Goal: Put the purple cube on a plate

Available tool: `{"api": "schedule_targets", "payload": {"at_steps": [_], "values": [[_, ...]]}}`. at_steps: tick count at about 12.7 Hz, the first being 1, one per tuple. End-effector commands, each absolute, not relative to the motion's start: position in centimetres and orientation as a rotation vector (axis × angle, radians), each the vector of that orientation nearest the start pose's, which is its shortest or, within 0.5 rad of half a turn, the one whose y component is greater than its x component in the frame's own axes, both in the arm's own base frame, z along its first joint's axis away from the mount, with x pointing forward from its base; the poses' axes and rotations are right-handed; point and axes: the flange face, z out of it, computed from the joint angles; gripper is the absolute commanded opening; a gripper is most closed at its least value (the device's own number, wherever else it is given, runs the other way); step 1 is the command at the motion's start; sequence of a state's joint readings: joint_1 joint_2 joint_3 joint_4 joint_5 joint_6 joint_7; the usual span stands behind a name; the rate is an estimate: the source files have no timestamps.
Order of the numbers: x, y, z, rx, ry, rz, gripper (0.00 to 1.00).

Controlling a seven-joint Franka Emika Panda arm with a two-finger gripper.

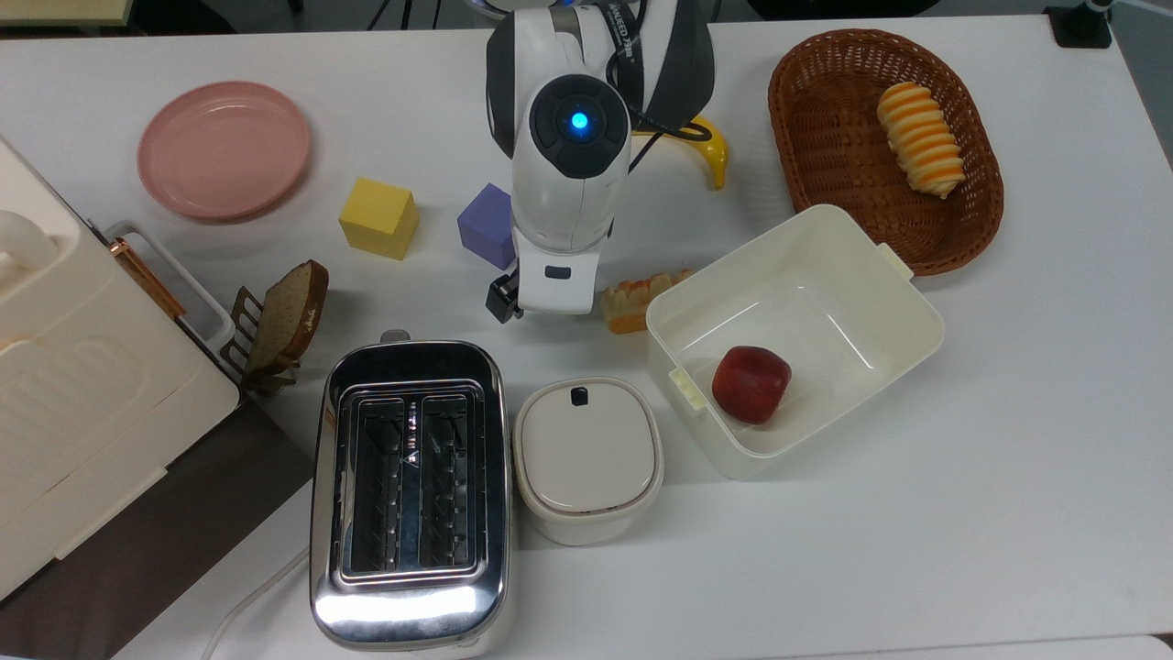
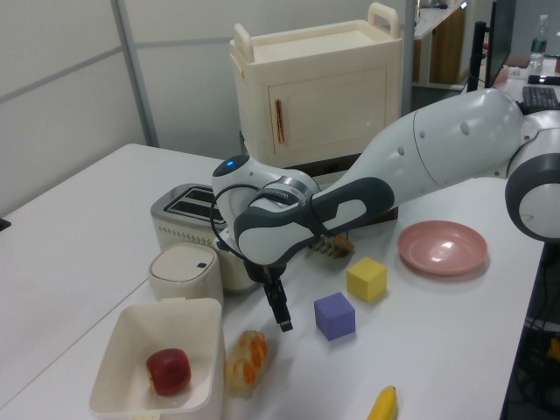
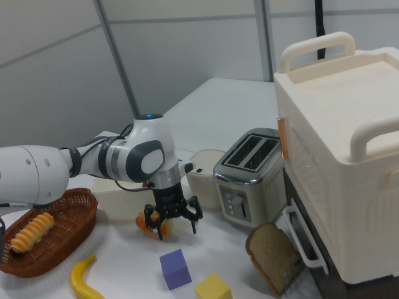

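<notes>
I count one purple cube (image 3: 175,268), one yellow cube (image 3: 214,288) and one plate (image 1: 224,149). My gripper (image 3: 174,220) hangs spread and empty just beside the purple cube, not touching.

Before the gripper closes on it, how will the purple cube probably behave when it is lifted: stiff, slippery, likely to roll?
The purple cube looks stiff, with plain flat faces that should sit squarely against the fingers. Its matte surface probably is not slippery. Resting flat on the table, it should slide rather than roll if pushed.
</notes>
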State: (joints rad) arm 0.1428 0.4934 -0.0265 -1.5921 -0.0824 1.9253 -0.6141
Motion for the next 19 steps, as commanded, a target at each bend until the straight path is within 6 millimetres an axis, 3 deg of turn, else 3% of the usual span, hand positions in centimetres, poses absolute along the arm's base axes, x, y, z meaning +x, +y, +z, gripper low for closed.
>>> {"api": "schedule_targets", "payload": {"at_steps": [1,6,8,11,12,14,15,18,19], "values": [[62.8,6.7,34.2,-2.813,-1.364,0.442,1.00],[61.4,6.3,33.7,-2.757,-1.417,0.575,1.00],[61.3,5.3,33.7,-2.776,-1.423,0.619,0.90],[61.3,2.4,34.4,-2.805,-1.391,0.630,0.89],[60.9,1.9,34.6,-2.809,-1.386,0.636,0.81],[60.3,1.4,36.0,-2.823,-1.376,0.617,0.51],[59.9,1.1,37.0,-2.820,-1.365,0.632,0.45],[58.3,-2.7,43.2,-2.847,-1.261,0.580,0.43],[57.7,-4.8,45.1,-2.832,-1.234,0.566,0.38]]}}
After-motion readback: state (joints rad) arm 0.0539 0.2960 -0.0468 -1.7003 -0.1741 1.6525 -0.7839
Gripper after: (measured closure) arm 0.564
